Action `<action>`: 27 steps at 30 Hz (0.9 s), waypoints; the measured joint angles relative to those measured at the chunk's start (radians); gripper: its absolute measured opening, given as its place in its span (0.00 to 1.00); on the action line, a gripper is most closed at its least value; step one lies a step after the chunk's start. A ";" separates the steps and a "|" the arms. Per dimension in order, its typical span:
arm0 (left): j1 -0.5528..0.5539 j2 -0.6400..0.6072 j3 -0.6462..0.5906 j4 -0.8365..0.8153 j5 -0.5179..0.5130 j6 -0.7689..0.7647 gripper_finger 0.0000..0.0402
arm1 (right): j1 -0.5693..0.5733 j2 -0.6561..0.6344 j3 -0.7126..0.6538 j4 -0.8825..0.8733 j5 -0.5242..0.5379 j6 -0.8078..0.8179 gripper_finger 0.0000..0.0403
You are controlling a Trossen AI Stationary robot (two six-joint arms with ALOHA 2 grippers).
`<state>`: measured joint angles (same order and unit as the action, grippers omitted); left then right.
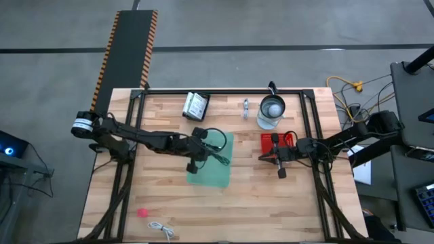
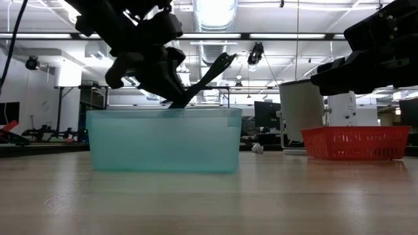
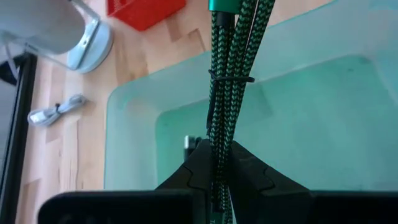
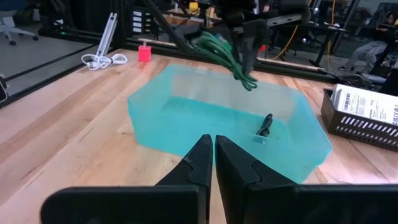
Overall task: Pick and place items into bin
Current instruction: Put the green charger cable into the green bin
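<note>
Above the teal bin (image 1: 211, 161), the left gripper (image 1: 198, 157) holds a bundled green braided cable (image 3: 231, 74), its fingers (image 3: 196, 171) pinched on the bundle's lower end so that the rest stands up and slants over the bin, as the low view shows. Judged from this, the step in hand is the drop of the green cable into the bin, and release has not yet occurred. Inside the bin, one small dark item (image 4: 266, 126) already lies on the floor near the wall facing the black tray; it is too small to identify. Beside the bin on the right arm's side, the right gripper (image 1: 281, 171) waits over the bare table next to the red basket (image 1: 266, 144), fingers pressed together and holding nothing. Several items remain outside the bin: a pink cube (image 1: 142, 212) and a white coiled cable (image 1: 161, 229) lie well apart from the bin near the table edge closest to the high camera's lower border, a white packet with dark print (image 1: 196, 106) sits in a black tray (image 1: 187, 108) beyond the bin, and a small silver piece (image 1: 245, 106) lies between that tray and the glass jug (image 1: 271, 112). Progress is therefore judged early: one item in, one about to go in, at least four still to collect, and the pink cube and white coiled cable call for the longest reach from the bin
</note>
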<state>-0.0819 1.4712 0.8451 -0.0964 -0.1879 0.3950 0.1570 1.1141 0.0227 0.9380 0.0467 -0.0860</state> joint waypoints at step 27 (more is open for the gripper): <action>0.183 0.051 -0.065 0.072 0.052 0.007 0.04 | 0.000 0.000 0.000 0.000 0.006 -0.004 0.02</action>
<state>0.1014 1.5220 0.7803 -0.0246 -0.1363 0.4023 0.1566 1.1141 0.0226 0.9382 0.0530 -0.0898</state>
